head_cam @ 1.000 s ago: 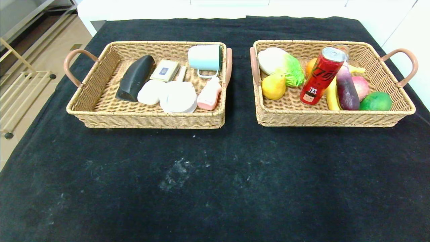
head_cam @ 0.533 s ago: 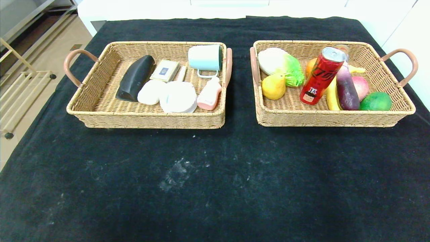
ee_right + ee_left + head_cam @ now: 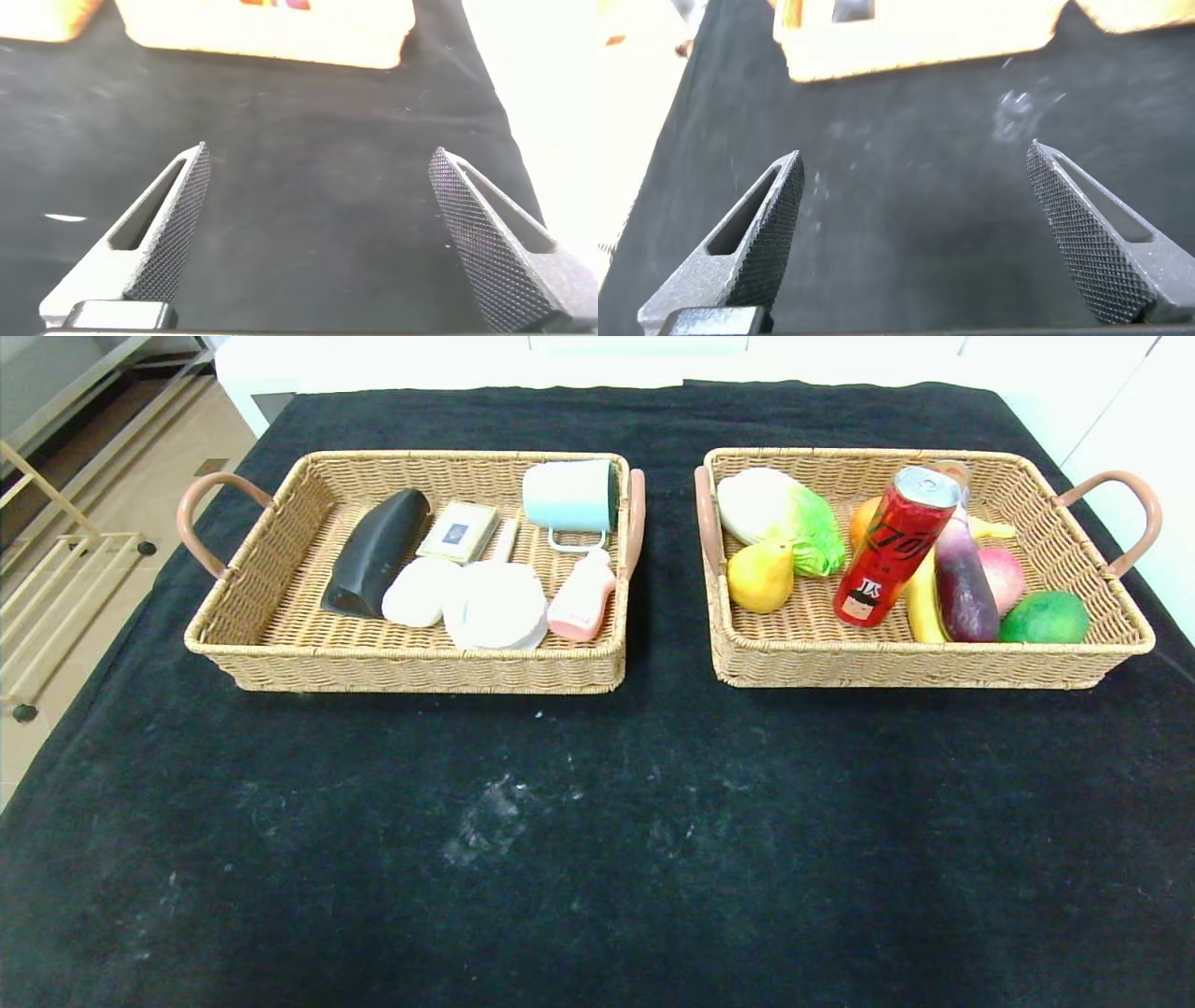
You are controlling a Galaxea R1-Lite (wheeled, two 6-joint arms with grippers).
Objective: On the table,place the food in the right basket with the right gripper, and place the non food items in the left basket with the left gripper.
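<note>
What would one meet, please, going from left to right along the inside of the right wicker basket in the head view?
Yellow pear → red drink can, leaning → dark purple eggplant → green round fruit. The white-and-green cabbage, banana, orange and pink fruit overlap these, so they are left out.

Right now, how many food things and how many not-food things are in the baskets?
Food: 8 (cabbage, pear, orange, can, banana, eggplant, peach, lime)
Non-food: 6 (black case, card box, cup, soap, round box, pink bottle)
Total: 14
</note>
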